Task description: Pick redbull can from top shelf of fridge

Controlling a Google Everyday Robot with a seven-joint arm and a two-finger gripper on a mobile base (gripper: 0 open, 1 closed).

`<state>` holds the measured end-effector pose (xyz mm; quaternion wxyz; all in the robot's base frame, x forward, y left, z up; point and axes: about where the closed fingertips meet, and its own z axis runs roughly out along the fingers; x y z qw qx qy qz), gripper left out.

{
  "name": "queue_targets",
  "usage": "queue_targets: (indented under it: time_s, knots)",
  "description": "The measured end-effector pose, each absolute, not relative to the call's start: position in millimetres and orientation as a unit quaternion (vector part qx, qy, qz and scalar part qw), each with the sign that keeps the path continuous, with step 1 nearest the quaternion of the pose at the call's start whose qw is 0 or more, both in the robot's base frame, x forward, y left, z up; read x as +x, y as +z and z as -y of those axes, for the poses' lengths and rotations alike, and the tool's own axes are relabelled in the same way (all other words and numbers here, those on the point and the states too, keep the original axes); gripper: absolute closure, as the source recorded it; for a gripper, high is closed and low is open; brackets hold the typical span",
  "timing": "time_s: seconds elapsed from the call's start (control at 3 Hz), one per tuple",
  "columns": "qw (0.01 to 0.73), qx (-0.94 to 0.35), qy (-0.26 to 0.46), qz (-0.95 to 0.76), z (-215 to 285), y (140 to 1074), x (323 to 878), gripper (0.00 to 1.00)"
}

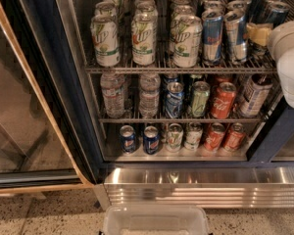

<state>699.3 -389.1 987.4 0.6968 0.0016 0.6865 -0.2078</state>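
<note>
White-green 7UP cans (143, 38) fill three columns up top, left side. Middle rack (137, 118): two clear water bottles (112, 94) at left, then a blue can (174, 100), a green can (200, 100), a red Coca-Cola can (222, 101) and a pale can (255, 96) leaning at far right. Lowest row: two blue cans (128, 139), two pale cans (174, 136), two red cans (214, 137). Clear plastic bin (156, 220) on the speckled floor (39, 214), out front. Right edge, top-row height: gripper (257, 33).
</note>
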Motion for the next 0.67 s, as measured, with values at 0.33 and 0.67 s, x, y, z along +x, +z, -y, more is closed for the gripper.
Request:
queue_targets:
  time_s: [0.33,0.67]
  knots:
    - [0.692,-0.019,-0.213,-0.690,381.5,986.2,699.4,0.00]
    - [0.691,-0.020,-0.213,-0.690,381.3,986.1,699.4,0.18]
